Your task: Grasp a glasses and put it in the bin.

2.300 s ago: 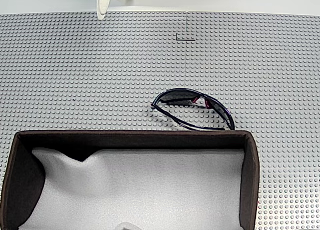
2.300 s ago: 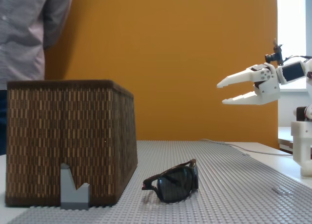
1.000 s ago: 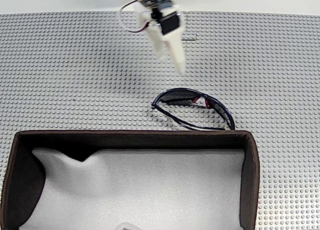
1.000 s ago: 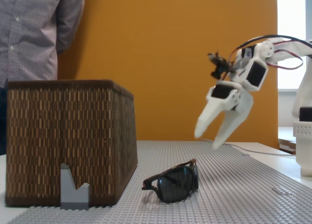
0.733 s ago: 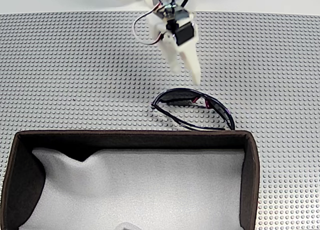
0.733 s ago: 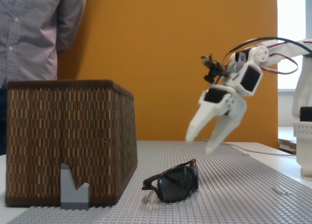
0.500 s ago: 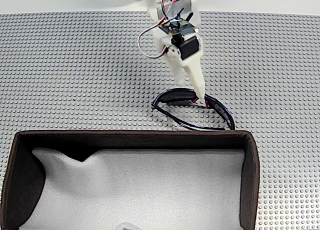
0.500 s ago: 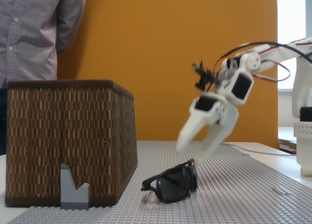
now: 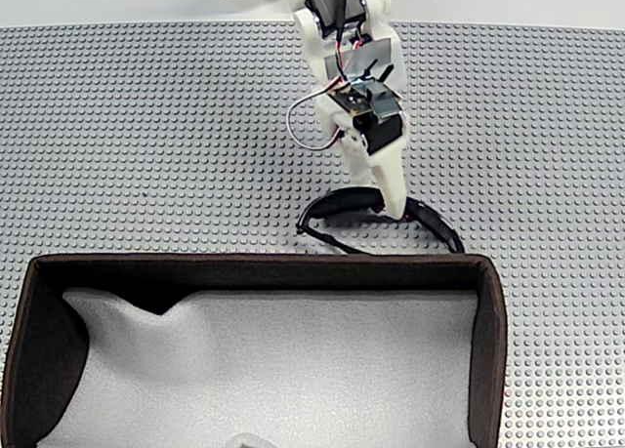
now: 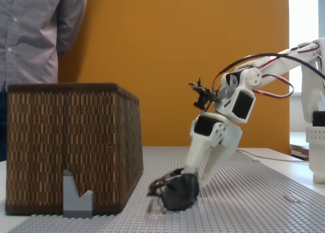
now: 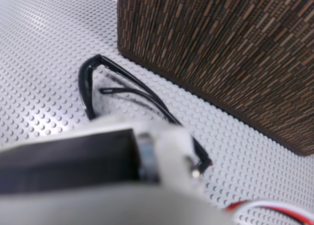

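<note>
The glasses (image 9: 333, 203) lie on the grey studded plate just beyond the bin's far wall; the side fixed view shows the glasses (image 10: 177, 193) blurred, and the wrist view shows the thin black frame of the glasses (image 11: 89, 84). My white gripper (image 9: 394, 210) is down on the middle of the front of the glasses. From the side, the gripper (image 10: 196, 176) is open, with one finger on each side of the frame. The bin (image 9: 254, 264) has dark walls and a white lumpy lining. It appears woven brown as the bin (image 10: 71, 136) at the left, and the bin (image 11: 235, 48) stands close behind the glasses.
A person's checked shirt (image 10: 30, 35) stands behind the bin. A small grey block (image 10: 76, 197) leans against the bin's front. The arm's base (image 10: 317, 141) is at the right edge. The studded plate (image 9: 146, 126) lies open to the left and right of the arm.
The arm has swung down from high at the far edge to the glasses. The open fingers now straddle the frame, and the glasses have shifted slightly.
</note>
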{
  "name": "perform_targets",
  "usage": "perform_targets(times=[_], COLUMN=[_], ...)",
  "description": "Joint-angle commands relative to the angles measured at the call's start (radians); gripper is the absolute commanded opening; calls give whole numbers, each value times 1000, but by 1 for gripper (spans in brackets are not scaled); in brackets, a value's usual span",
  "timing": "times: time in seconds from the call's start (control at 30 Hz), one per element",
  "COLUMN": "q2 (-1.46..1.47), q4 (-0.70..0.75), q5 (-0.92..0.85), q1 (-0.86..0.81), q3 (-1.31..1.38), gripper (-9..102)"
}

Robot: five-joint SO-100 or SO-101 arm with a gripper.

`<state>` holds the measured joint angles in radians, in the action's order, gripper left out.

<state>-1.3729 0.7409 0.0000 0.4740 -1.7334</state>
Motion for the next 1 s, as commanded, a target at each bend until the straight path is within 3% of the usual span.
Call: perform_targets(times=[0.0, 0.27, 0.5, 0.77, 0.97], q2=[-8, -25, -225, -405, -476], q4=[-3, 3, 63, 278, 330], q5=[0, 6, -26, -86, -112], q1=[14, 3, -23, -83, -143], q3=[32, 34, 43, 305, 463], gripper=[4, -1, -1, -1, -1])
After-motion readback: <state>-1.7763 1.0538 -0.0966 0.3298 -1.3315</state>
